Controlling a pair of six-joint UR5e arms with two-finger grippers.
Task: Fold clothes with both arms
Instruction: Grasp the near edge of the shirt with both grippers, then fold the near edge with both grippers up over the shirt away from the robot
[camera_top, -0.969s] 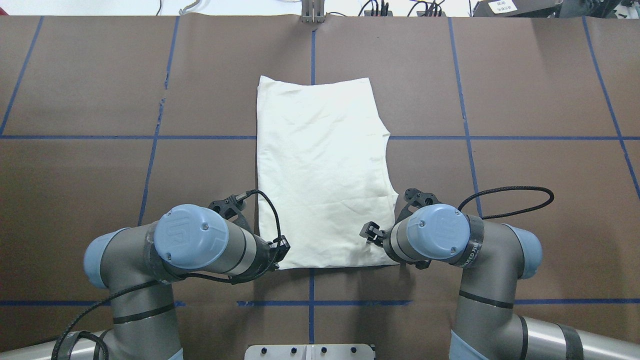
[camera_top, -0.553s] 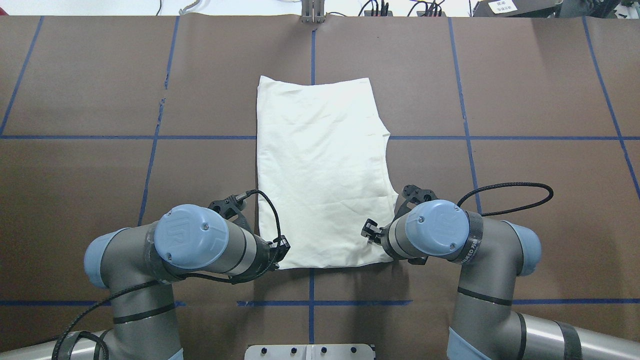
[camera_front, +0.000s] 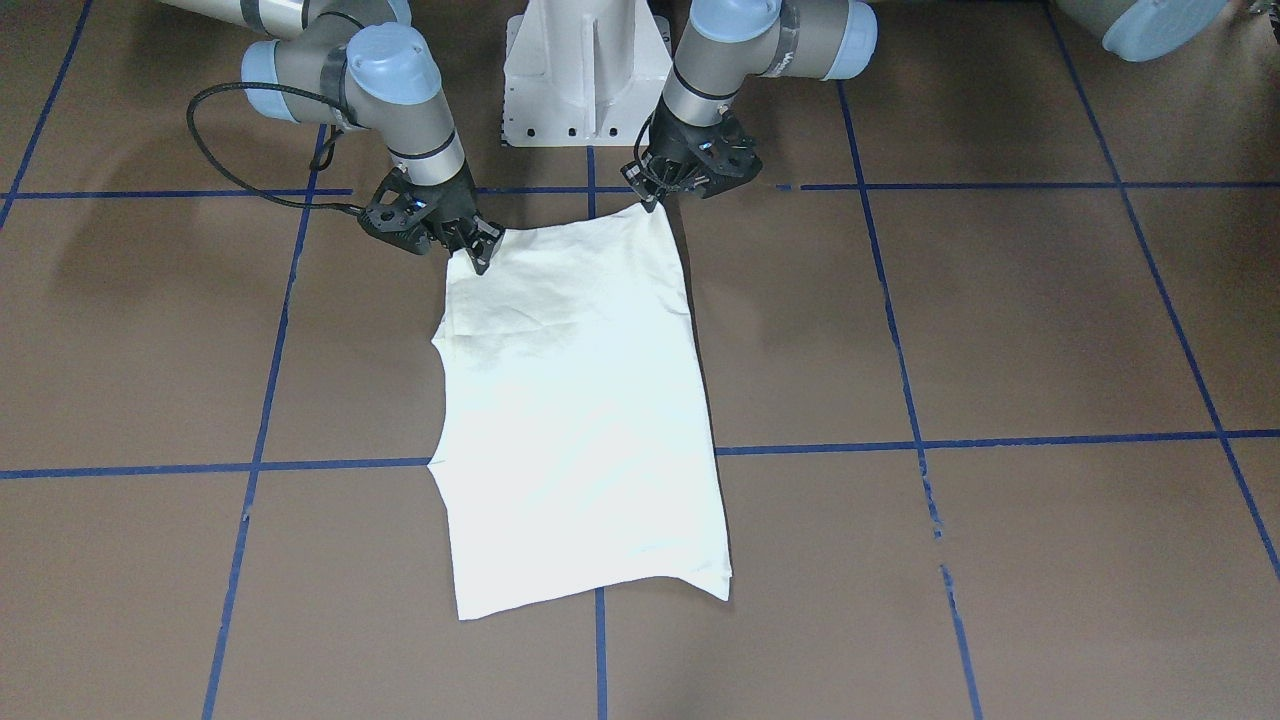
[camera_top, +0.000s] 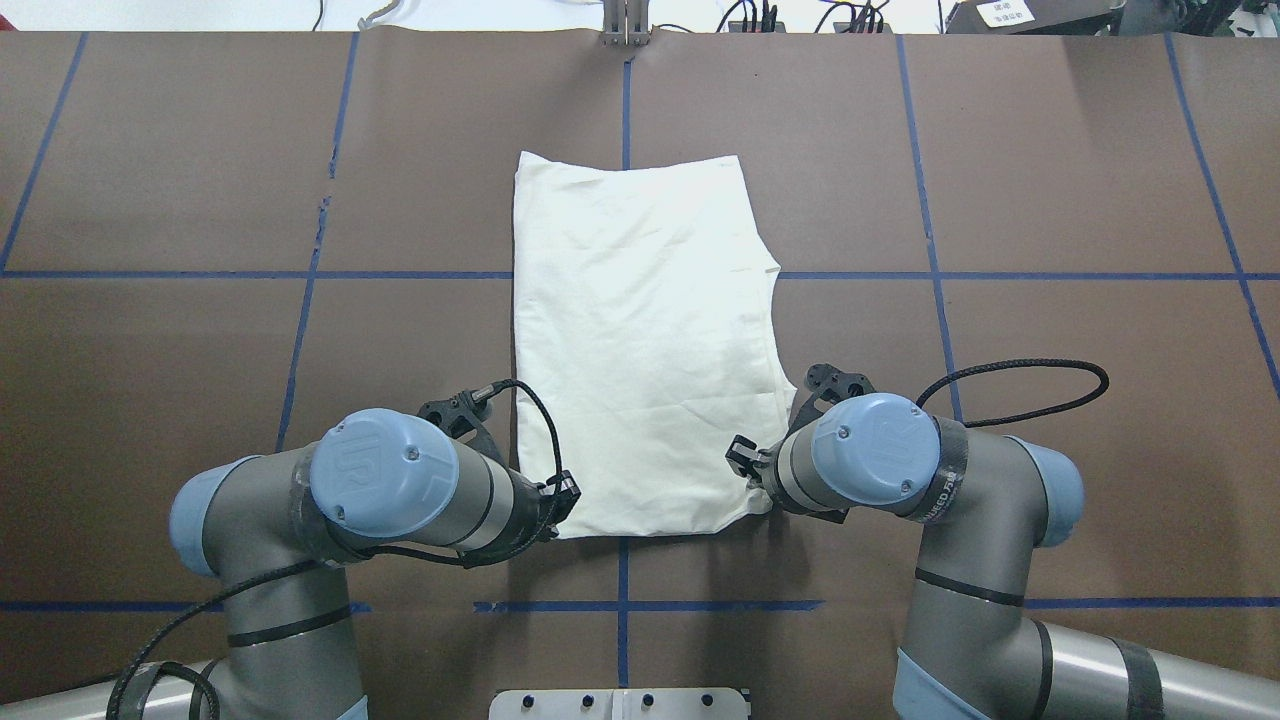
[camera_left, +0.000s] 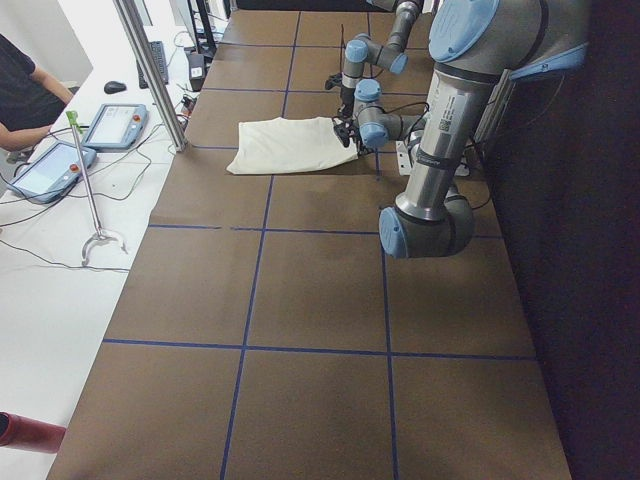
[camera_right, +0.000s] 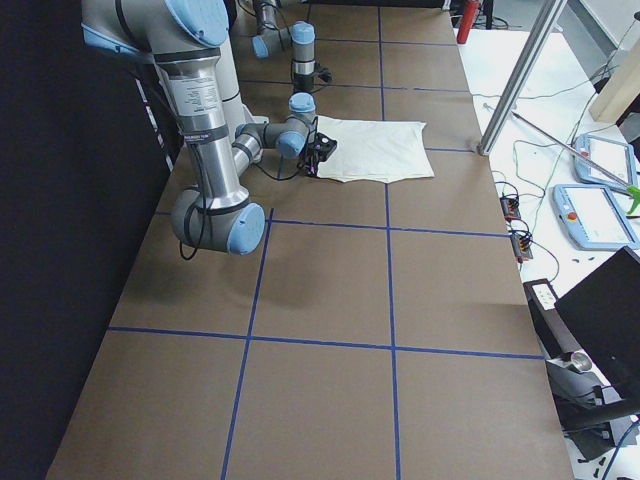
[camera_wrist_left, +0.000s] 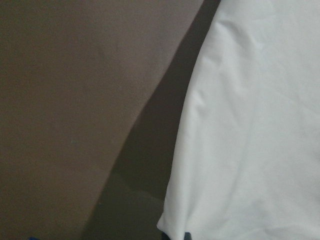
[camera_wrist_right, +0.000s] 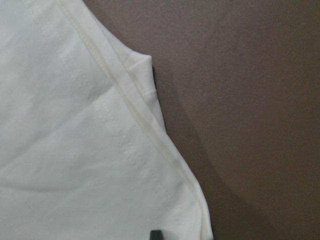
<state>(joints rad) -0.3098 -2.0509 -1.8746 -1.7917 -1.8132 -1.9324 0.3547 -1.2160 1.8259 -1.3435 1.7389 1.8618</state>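
The clothes (camera_top: 640, 340) are one cream shirt folded into a long strip, plain side up, in the middle of the brown table (camera_top: 200, 300). It also shows as the shirt (camera_front: 580, 420) in the front view. My left gripper (camera_front: 652, 200) is shut on its near left corner, which rises off the table. My right gripper (camera_front: 478, 255) is closing on the near right corner. In the overhead view both wrists hide the fingers. The right wrist view shows hemmed cloth (camera_wrist_right: 75, 150) with one fingertip (camera_wrist_right: 156, 234) on it. The left wrist view shows cloth (camera_wrist_left: 250, 125) above its shadow.
The white pedestal base (camera_front: 585, 70) stands just behind the shirt's near edge. A black cable (camera_top: 1010, 385) loops out beside the right wrist. Blue tape lines (camera_top: 150, 274) grid the table. Beyond the far edge are a metal post (camera_left: 150, 70) and tablets (camera_left: 112, 125).
My right gripper has moved slightly away from the base and is closing on the near right corner. The left arm and the rest of the shirt have not moved.
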